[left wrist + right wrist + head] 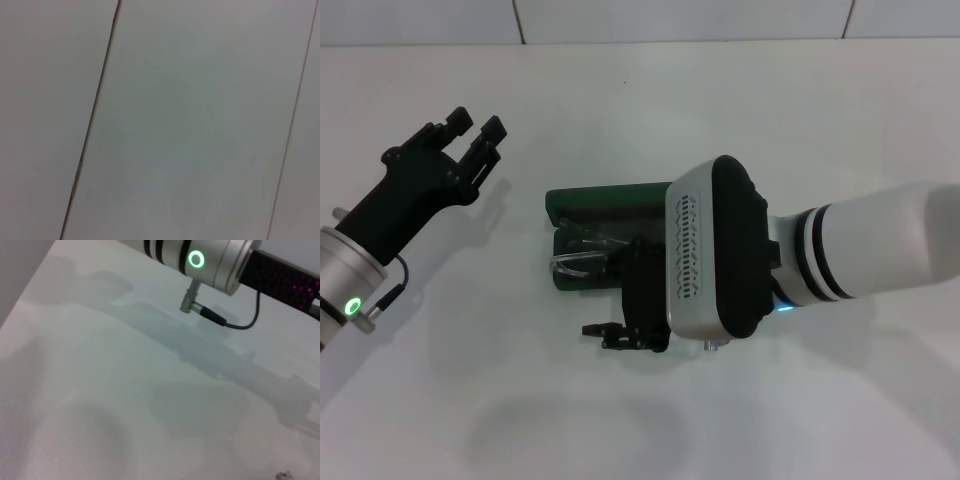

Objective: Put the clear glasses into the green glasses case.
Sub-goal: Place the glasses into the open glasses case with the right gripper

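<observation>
Clear glasses [582,258] lie in the green glasses case [605,205] — right tool [632,300] above.

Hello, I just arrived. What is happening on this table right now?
The right gripper is down over the open green glasses case, where the clear glasses already lie inside on the dark lining. The case lid is not closed. The left gripper hovers apart over the white table, holding nothing.
</observation>
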{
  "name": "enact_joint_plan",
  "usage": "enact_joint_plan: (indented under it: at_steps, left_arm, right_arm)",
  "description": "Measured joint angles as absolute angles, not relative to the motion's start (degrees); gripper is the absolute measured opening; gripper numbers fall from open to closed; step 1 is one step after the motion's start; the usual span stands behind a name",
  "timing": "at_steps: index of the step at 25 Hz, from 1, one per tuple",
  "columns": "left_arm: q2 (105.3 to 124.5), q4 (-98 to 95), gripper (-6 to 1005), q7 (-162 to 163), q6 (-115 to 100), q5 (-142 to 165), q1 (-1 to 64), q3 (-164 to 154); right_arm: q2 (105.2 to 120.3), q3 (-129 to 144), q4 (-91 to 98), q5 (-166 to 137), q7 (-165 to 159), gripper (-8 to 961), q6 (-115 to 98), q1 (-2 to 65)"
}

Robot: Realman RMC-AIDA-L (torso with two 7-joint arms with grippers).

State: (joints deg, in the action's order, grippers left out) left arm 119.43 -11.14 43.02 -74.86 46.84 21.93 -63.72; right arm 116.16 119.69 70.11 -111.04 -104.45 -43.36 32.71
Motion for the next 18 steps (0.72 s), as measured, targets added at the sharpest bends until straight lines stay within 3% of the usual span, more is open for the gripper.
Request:
enact_joint_plan:
  at_steps: [10, 18]
  left_arm:
    - [119.61, -10.89, 461, 43.07, -74.95, 47.52, 23.14, -63.72]
    - [119.62, -10.81, 461, 43.07, -74.98, 47.56, 22.98, -63.72]
  right_arm:
    - [116.20, 119.68, 61.03, -108.46, -104.93, 485, -40.14, 37.72]
    - [116.19, 117.00, 59.09, -108.19, -104.94, 484, -38.66, 37.66]
